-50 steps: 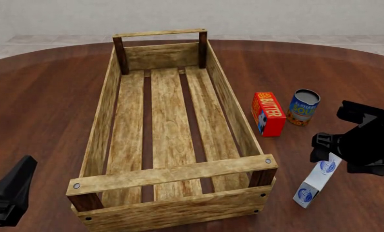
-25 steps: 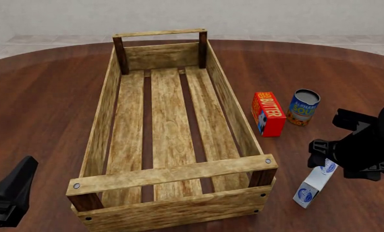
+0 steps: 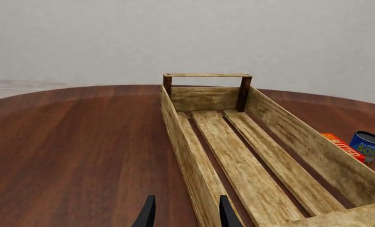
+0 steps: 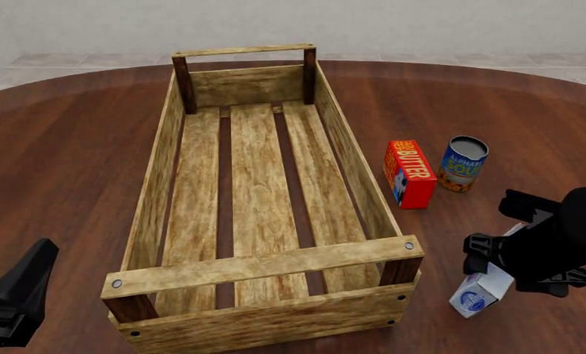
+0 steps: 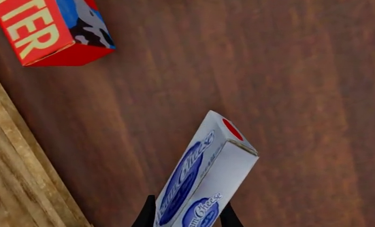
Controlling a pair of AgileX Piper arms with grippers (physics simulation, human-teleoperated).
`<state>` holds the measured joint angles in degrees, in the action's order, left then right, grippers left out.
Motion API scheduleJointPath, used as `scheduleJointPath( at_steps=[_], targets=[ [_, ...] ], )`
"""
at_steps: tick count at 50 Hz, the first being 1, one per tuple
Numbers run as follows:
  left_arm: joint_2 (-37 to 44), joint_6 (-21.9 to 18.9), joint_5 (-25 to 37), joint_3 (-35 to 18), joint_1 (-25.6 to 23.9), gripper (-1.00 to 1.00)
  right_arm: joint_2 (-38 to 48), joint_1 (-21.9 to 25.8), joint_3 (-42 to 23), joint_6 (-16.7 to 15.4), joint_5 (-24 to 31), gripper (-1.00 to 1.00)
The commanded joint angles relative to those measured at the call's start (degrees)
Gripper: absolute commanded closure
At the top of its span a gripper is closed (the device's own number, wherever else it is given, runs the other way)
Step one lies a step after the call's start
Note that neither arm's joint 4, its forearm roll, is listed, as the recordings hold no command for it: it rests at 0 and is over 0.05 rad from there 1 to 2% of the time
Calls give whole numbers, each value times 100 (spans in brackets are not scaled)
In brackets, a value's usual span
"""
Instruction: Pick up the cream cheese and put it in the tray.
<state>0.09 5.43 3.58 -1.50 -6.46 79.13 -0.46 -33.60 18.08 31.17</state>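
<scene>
The tray (image 4: 263, 192) sits mid-desk (image 4: 66, 147) with nothing on its slats, and the cream cheese carton (image 4: 478, 293) lies just off its near right corner, so you are at the pick-up step. Your right pincer (image 5: 186, 218) straddles the carton, fingers on either side; whether they already pinch it I cannot tell. Next, confirm a firm squeeze, lift clear of the wall, and carry left; your left pincer (image 3: 183, 213) hangs spread and idle.

My right gripper (image 4: 517, 259) is matte black throughout: blocky, angular housing, no visible cables, screws or markings. My left gripper (image 4: 12, 295) is the same black, wedge-shaped with flat facets. In the wrist views my fingers (image 3: 148, 213) show as thin, dark, tapered blades.
</scene>
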Motion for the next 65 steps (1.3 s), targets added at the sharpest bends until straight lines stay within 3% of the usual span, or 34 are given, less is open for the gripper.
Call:
scheduleJointPath(
  at_steps=[1, 8, 10, 12, 13, 15, 21, 29, 31, 33, 35, 36, 38, 40, 41, 43, 48, 50, 54, 55, 56, 59, 65],
  targets=[
    [3, -8, 11, -19, -11, -100, 185, 228, 603, 355, -642, -100],
    [4, -15, 16, -17, -5, -100, 311, 262, 881, 446, -975, -100],
    [4, -15, 14, -17, -9, -100, 319, 202, 923, 403, -1013, -100],
    [-7, -23, 1, 6, -8, -100, 223, -103, 740, 166, -912, -100],
    [4, -23, 0, -2, -8, -100, 83, -87, 657, 115, -820, 100],
    [5, -20, -5, -3, -8, -100, 44, -353, 408, -293, -604, 100],
    [2, -36, 1, -20, -24, -100, -221, -545, -37, -385, -194, 100],
    [2, -31, -15, -23, -14, -100, -631, -321, -682, -408, 592, 100],
    [0, -38, -7, -38, -37, -100, -688, -456, -1130, -714, 922, 100],
    [-1, -32, -15, -37, -56, -100, -722, -519, -1523, -792, 1167, 100],
    [-2, -37, -9, -60, -62, -100, -765, -408, -1823, -727, 1412, 100],
    [-2, -31, -13, -56, -58, -100, -748, -423, -1947, -859, 1513, 100],
    [-3, -36, -5, -75, -53, -100, -855, -207, -2165, -408, 1656, 100],
    [-3, -30, 0, -83, -44, -100, -863, -14, -2201, -376, 1831, 100],
    [-3, -26, -11, -72, -41, -100, -847, 44, -2250, -679, 1963, 100],
    [-2, -12, -10, -68, -9, -100, -825, 44, -2493, -565, 2112, 100],
    [-6, -49, 21, -136, -63, -100, -569, 301, -3619, -792, 2680, 100],
    [-6, -53, 30, -148, -68, -100, -500, 353, -3776, -895, 2779, 100],
    [-6, -57, 2, -113, -66, -100, -129, 747, -4650, -946, 3148, 100],
    [1, 125, 96, -79, -21, -100, 21, 883, -4870, -873, 3208, 100],
    [5, 242, 96, -65, -14, -100, 99, 932, -4972, -891, 3206, 100],
    [-2, -140, -36, -17, -50, -100, 532, 1169, -5334, -974, 3132, 100],
    [-1, -112, -19, -34, 16, -100, 1094, 1511, -5652, -1014, 3001, 100]
  ],
)
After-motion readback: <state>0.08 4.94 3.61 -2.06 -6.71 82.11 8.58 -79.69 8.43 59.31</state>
